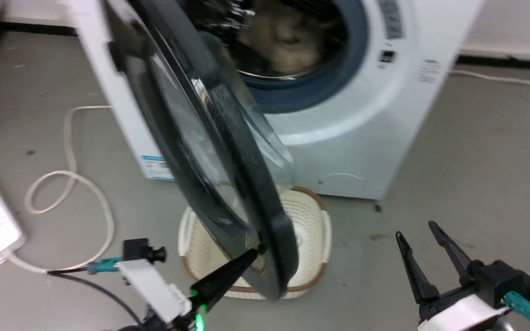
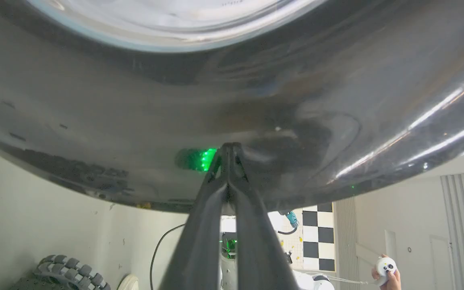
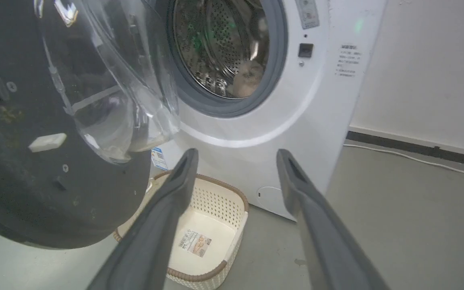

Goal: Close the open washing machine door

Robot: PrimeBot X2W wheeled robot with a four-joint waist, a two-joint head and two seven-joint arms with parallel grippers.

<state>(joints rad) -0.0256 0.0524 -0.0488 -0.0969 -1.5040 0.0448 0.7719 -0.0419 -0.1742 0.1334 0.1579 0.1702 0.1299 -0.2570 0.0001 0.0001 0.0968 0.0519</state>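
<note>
Our left gripper [image 1: 259, 249], fingers pressed together and holding nothing, touches the rim of the half-open washing machine door [image 1: 210, 151]; our right gripper [image 1: 414, 230] gapes, unloaded. We judge the tip may skid off the glossy rim. Below, the cream basket [image 1: 313, 216] holds 1 label [image 3: 195, 243]; beyond, the washing machine [image 1: 361, 138] holds a tan item [image 1: 283, 37].

The left gripper [image 1: 260, 250] and right gripper [image 1: 416, 230] have long, dark, tapering fingers [image 1: 413, 271] on white wrist housings [image 1: 458, 316]. Each wrist carries a teal plug [image 1: 104, 265]. A green light [image 1: 199, 319] glows at the left one.
</note>
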